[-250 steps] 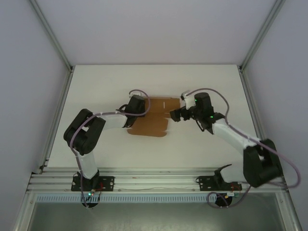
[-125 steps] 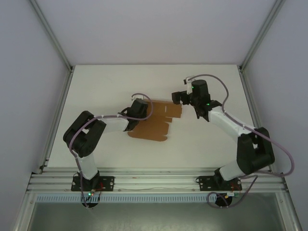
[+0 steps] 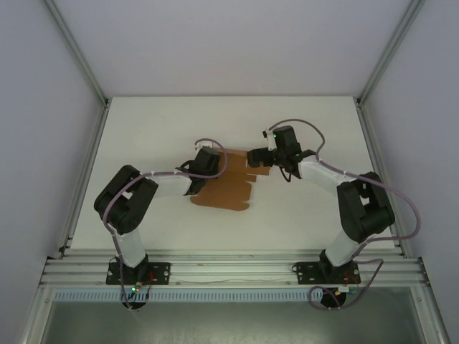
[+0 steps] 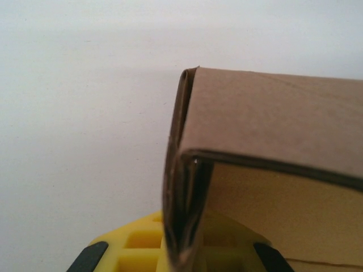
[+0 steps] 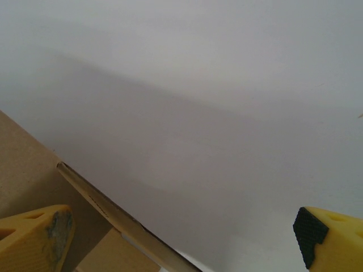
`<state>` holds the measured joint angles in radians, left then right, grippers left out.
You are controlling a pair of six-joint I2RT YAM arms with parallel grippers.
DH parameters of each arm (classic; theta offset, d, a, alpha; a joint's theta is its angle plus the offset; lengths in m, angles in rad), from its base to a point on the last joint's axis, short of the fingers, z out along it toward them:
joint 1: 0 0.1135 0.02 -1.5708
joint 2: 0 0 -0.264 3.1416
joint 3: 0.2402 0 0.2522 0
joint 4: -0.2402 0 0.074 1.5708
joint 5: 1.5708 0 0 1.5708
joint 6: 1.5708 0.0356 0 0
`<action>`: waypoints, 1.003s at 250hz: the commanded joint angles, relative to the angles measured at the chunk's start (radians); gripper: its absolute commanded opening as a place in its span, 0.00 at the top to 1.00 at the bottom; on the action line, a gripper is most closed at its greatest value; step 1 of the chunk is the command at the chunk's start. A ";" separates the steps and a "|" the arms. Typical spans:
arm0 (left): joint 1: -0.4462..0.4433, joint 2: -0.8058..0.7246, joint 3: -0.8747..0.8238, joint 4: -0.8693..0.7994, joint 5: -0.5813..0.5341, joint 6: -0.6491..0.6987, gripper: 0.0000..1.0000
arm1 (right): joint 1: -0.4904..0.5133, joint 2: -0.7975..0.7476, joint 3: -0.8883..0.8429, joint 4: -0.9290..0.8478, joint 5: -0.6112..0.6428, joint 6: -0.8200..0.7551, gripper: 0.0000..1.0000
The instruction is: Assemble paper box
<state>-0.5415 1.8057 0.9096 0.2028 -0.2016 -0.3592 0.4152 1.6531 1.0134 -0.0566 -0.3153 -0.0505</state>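
The box (image 3: 228, 188) lies mid-frame in the top view, on the table (image 3: 158, 122). Most of it is a flat brown sheet, with its flaps spread toward the bottom of the frame.

My left claw (image 3: 209, 160) is at the sheet's upper left edge, clamped tight on a side wall that is folded up. In the left wrist view the doubled cardboard runs down between the yellow fingers (image 4: 142, 241).

My right claw (image 3: 256, 158) is at the sheet's upper right corner, spread as wide as it goes and gripping nothing. In its wrist view one finger is over cardboard at lower left and the other over bare table at lower right.

I'd call this early. Two walls are creased and standing. The other walls are not yet raised, the tabs not tucked, and the lid not closed.
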 commanded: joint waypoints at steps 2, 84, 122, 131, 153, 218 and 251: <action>-0.002 -0.018 0.026 -0.057 0.013 -0.042 1.00 | 0.035 0.016 -0.031 0.074 -0.010 0.046 0.00; -0.029 -0.033 0.015 0.006 0.068 -0.023 1.00 | 0.100 0.097 -0.162 0.738 0.255 0.450 0.00; -0.056 -0.034 0.021 0.020 0.072 -0.014 1.00 | 0.125 0.126 -0.174 0.856 0.349 0.551 0.00; -0.060 -0.034 0.023 0.021 0.072 -0.014 1.00 | 0.129 0.121 -0.167 0.836 0.376 0.549 0.00; -0.063 -0.036 0.023 0.021 0.066 -0.018 1.00 | 0.134 0.101 -0.179 0.815 0.429 0.537 0.00; -0.046 -0.097 0.022 0.004 0.025 -0.054 1.00 | 0.128 -0.093 -0.250 0.558 0.477 0.423 0.00; 0.001 -0.161 0.014 0.011 0.048 -0.064 1.00 | 0.070 -0.262 -0.317 0.371 0.403 0.443 0.00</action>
<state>-0.5713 1.7214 0.9146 0.1921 -0.1856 -0.4187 0.5308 1.5311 0.7422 0.4927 0.1120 0.3923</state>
